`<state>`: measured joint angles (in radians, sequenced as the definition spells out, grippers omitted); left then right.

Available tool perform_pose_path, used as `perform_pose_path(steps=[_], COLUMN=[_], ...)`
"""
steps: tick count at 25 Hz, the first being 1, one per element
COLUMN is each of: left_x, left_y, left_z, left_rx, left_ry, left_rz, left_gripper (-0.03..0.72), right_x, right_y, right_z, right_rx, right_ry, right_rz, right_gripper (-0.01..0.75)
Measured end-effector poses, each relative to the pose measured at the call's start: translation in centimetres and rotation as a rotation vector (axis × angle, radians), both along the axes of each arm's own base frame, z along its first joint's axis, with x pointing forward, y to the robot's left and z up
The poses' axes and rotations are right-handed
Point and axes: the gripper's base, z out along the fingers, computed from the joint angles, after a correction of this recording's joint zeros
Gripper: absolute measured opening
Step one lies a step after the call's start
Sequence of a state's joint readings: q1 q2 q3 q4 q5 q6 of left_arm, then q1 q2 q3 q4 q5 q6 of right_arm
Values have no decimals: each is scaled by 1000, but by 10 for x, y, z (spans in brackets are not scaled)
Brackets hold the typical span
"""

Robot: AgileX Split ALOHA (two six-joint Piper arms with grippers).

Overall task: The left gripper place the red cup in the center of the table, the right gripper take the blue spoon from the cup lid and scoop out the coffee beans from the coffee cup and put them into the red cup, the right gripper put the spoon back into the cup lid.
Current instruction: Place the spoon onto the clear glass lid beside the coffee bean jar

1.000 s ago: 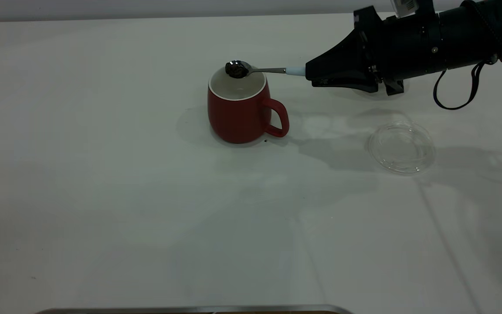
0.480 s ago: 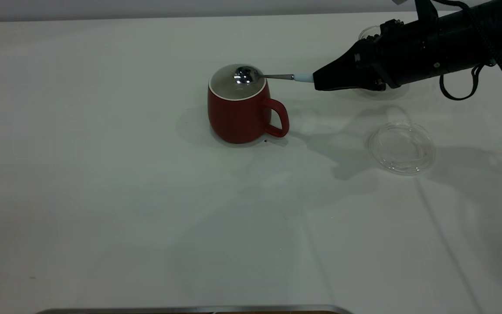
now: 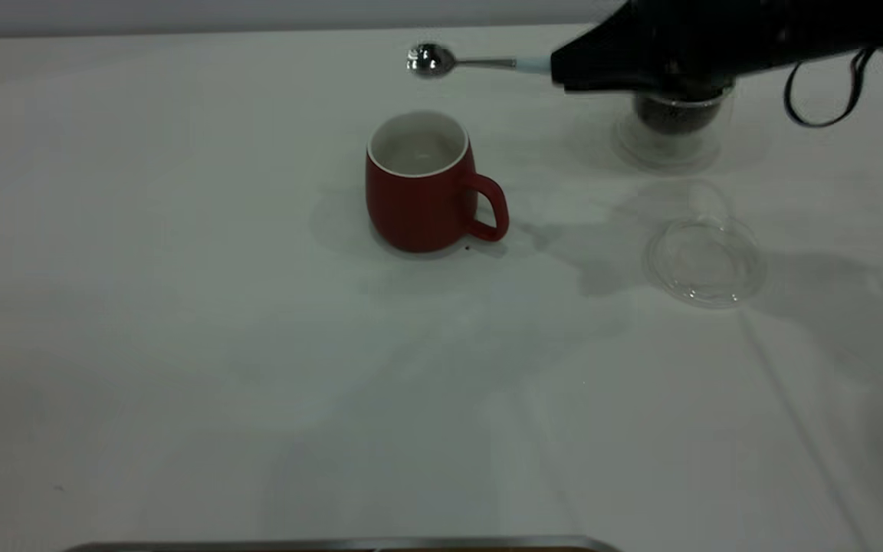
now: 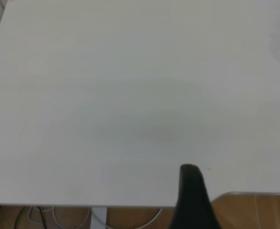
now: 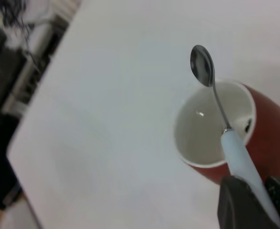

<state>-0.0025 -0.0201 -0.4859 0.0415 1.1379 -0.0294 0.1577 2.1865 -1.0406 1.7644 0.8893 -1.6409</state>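
**Spoon empty, lid next**

Nearest, the lid (image 3: pixel 706 261) sits bare on the table (image 3: pixel 181 368), waiting. The red cup (image 3: pixel 420 184) stands mid-table. Beyond, the right gripper (image 3: pixel 564 67) clamps the spoon (image 3: pixel 457 62), its bowl empty, beside the coffee cup (image 3: pixel 671 126) of beans (image 3: pixel 671 116). Left gripper (image 4: pixel 192 200): open and empty.

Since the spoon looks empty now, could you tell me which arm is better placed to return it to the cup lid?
Right. The right gripper holds the blue spoon near the cup lid; the left gripper hovers at the table's edge.
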Motion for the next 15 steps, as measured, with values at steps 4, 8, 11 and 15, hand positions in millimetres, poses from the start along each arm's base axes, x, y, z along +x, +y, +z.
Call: perform_pose_path(steps=[4,8,11,15], left_x=[0,0,0,0], left_y=[0,0,0,0], left_z=[0,0,0,0], left_rx=[0,0,0,0], left_ry=[0,0,0,0], left_rz=[0,0,0,0], left_gripper=[587,587,587,587], right_x=[-12,-31,-45,-61], right_y=[-11,-31,-45,-63], right_z=[11,12,13,12], right_rx=[37,22,-7,-40], right_ry=[167,282,317,360], right_rz=[-135,-255,-324,-401], right_gripper=[113,113,113,113])
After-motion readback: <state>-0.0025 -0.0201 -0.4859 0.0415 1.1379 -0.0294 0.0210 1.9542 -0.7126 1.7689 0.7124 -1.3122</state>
